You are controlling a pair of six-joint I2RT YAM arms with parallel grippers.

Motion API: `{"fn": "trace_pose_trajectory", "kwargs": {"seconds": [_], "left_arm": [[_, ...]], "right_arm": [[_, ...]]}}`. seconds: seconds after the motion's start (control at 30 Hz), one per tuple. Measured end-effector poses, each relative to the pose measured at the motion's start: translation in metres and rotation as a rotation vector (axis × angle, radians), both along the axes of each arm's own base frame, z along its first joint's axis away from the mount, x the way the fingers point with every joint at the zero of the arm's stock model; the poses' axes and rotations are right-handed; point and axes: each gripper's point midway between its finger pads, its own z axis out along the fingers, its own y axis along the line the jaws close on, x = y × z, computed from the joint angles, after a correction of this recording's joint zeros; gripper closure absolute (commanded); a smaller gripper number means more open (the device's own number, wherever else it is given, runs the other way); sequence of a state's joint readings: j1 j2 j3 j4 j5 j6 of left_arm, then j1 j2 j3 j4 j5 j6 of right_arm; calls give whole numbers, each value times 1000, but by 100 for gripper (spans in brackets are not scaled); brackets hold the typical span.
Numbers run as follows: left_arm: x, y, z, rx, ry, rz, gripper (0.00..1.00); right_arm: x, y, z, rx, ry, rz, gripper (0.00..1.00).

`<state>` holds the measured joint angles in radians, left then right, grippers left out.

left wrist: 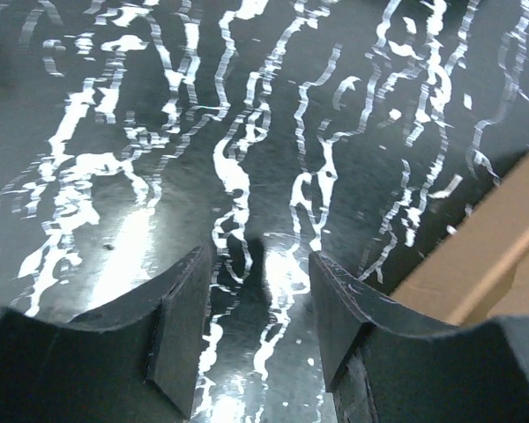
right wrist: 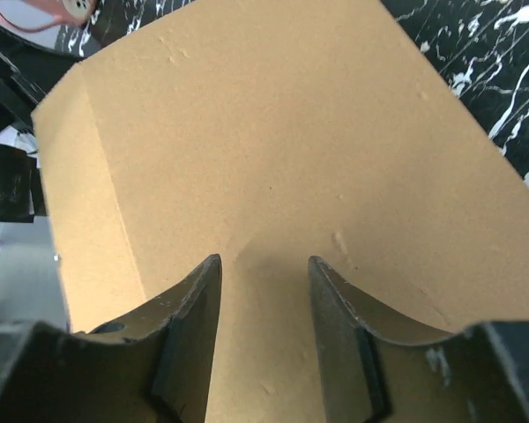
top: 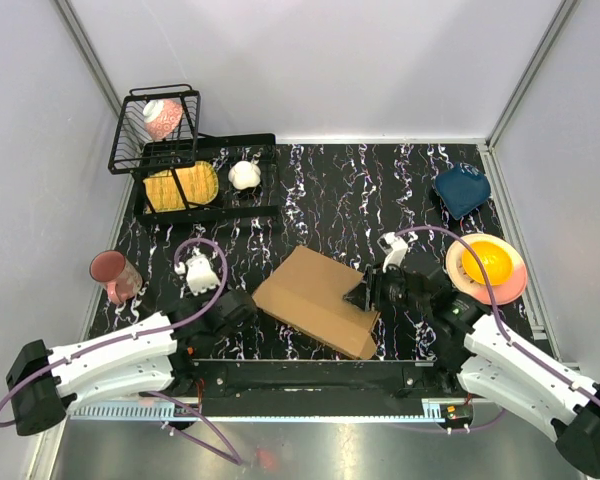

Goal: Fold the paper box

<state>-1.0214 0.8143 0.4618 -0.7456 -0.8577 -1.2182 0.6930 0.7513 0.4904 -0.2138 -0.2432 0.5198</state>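
Note:
The paper box (top: 318,297) is a plain brown cardboard shape lying closed and flat on the black marbled table, near the front middle. My right gripper (top: 361,297) is open and empty at the box's right edge; in the right wrist view its fingers (right wrist: 194,300) hover over the brown top panel (right wrist: 273,132). My left gripper (top: 242,305) is open and empty just left of the box's left corner; in the left wrist view its fingers (left wrist: 181,308) hang over bare table, with a box edge (left wrist: 494,238) at the right.
A black dish rack (top: 195,180) with a yellow plate, a white object and a wire basket stands at the back left. A pink cup (top: 114,275) sits left. A blue bowl (top: 462,190) and a pink plate with a yellow bowl (top: 487,265) sit right.

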Motion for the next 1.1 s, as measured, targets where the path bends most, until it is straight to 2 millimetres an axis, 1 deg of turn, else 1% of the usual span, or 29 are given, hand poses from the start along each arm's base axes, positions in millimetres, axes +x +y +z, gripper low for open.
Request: {"fn": "trace_pose_trajectory", "kwargs": {"seconds": [0.13, 0.2, 0.27, 0.33, 0.4, 0.47, 0.5, 0.57, 0.63, 0.67, 0.7, 0.73, 0.77, 0.8, 0.83, 0.87, 0.9, 0.97, 1.0, 1.03, 1.07, 1.1], "left_arm": [[-3, 22, 8, 20, -16, 133, 48], [-2, 32, 18, 20, -48, 184, 48], [0, 36, 29, 11, -81, 205, 49], [6, 34, 46, -21, -132, 204, 48], [13, 26, 62, -51, -178, 166, 45], [22, 7, 79, -114, -229, 92, 41], [26, -6, 89, -158, -261, 37, 31], [31, -29, 103, -235, -315, -70, 29], [34, -48, 112, -286, -366, -165, 28], [35, -56, 114, -289, -378, -206, 27], [36, -62, 114, -282, -382, -233, 27], [38, -66, 113, -263, -380, -254, 27], [40, -71, 109, -242, -371, -273, 27], [42, -74, 104, -216, -356, -284, 28], [44, -77, 97, -186, -334, -297, 28], [47, -81, 87, -152, -302, -315, 30], [48, -83, 80, -132, -280, -326, 31], [48, -90, 58, -81, -211, -361, 32], [47, -93, 50, -69, -186, -378, 33], [46, -96, 45, -67, -168, -393, 33], [46, -100, 43, -76, -163, -402, 33], [45, -103, 44, -87, -163, -411, 34]], "right_arm": [[-9, 2, -14, -16, 52, 39, 53], [-11, 3, -19, -22, 72, 52, 53], [-11, 6, -19, -18, 76, 61, 54], [-11, 8, -25, -30, 100, 68, 56], [-9, 12, -27, -40, 129, 74, 58], [-6, 16, -30, -48, 157, 77, 58], [-5, 18, -30, -48, 169, 76, 59], [-4, 19, -28, -42, 172, 71, 58], [-3, 18, -25, -37, 165, 60, 57], [-4, 17, -23, -35, 161, 56, 55], [-4, 16, -22, -34, 157, 51, 53], [-4, 14, -21, -35, 154, 44, 48], [-5, 12, -19, -36, 151, 36, 46], [-6, 9, -18, -38, 150, 27, 43], [-7, 6, -17, -42, 150, 15, 36], [-8, 3, -16, -43, 146, 4, 34], [-8, 1, -14, -41, 143, -6, 34], [-8, -7, -9, -42, 128, -49, 32], [-7, -10, -5, -35, 120, -66, 32], [-6, -14, 0, -30, 106, -94, 33], [-4, -19, 5, -25, 94, -125, 36], [-2, -23, 13, -13, 79, -160, 38]]}}
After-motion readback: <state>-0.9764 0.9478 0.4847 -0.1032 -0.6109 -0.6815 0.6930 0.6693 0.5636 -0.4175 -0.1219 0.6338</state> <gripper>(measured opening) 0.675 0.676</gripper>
